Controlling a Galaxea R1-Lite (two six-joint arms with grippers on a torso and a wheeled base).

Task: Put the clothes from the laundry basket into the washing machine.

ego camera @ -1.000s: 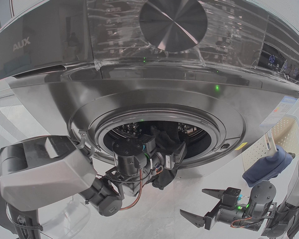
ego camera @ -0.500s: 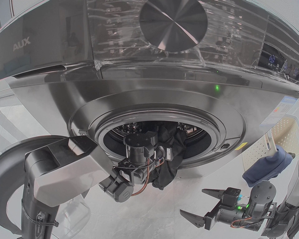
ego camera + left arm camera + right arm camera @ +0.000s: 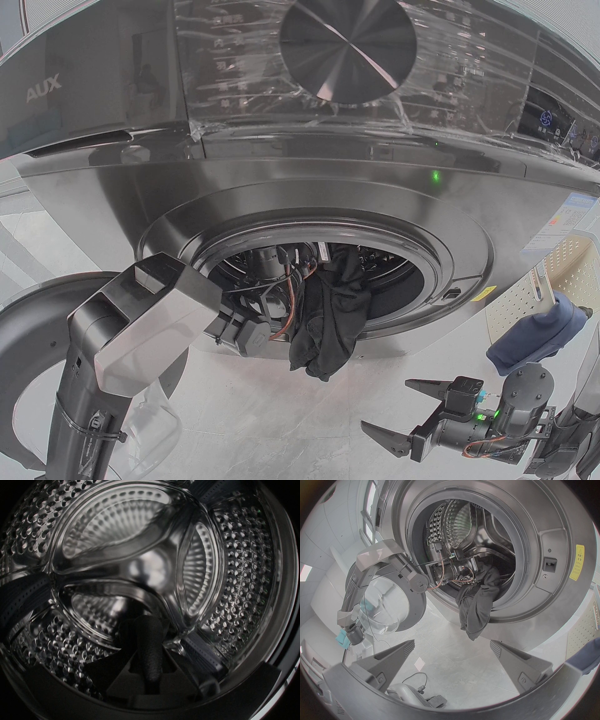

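Observation:
The washing machine's round opening (image 3: 437, 250) stands open. My left arm reaches through it, and my left gripper (image 3: 322, 250) sits just inside the steel drum (image 3: 140, 567), shut on a black garment (image 3: 328, 319). Most of that garment hangs out over the lower door rim toward the floor (image 3: 478, 605). In the left wrist view the closed gripper (image 3: 150, 655) shows as a dark shape against the drum's back wall. My right gripper (image 3: 387, 405) is low at the right, in front of the machine, open and holding nothing (image 3: 451, 644).
A blue garment (image 3: 537, 337) lies over the edge of the perforated cream laundry basket (image 3: 581, 269) at the far right. The machine's door (image 3: 384, 605) is swung open on the left side. Pale floor tiles (image 3: 281, 431) lie below the opening.
My left arm has pushed forward into the drum with the black garment, which now drapes over the door rim. The right arm has not moved.

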